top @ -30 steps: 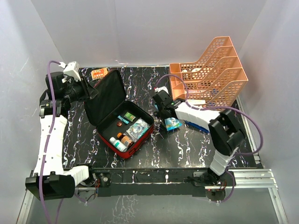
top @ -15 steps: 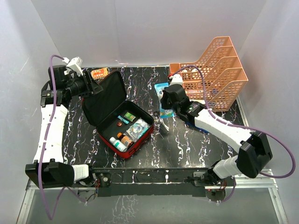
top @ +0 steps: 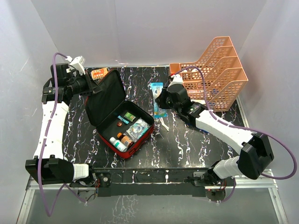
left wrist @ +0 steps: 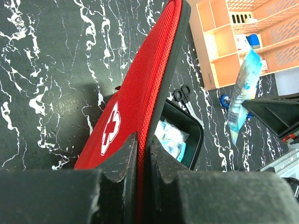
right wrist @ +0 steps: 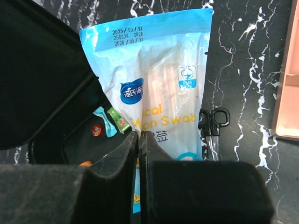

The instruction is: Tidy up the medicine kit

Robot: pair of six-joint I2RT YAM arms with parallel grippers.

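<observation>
1. At the far left, the left gripper [left wrist: 144, 144] has just closed. A moment ago its jaws stood apart beside the lid [top: 105, 95]; now they pinch the lid's red rim tightly and hold it raised.
2. The medicine kit [top: 139, 141] sits on the left half of the worktop [top: 187, 144]. Its open base faces the near edge and its lid leans back toward the far left corner. With the lid held, I judge the case is steadied for loading.
3. Nearer the middle, the right gripper [right wrist: 140, 140] has carried a blue swab packet [right wrist: 159, 79] away from the front of the orange tray [top: 212, 70] and across toward the kit. Its jaws are clamped thin on the middle of one long side of the packet, which is held off the worktop just right of the open case. Dropping it in looks like the step in hand.
4. The top view alone shows both arms at once and the bottles [top: 122, 139] already in the base, but neither grip clearly. The left wrist view shows the pinch on the rim and the white cross on the lid's outside. The right wrist view shows the packet's printed dates and the scissors [right wrist: 212, 122] lying on the worktop below it, between kit and tray.
</observation>
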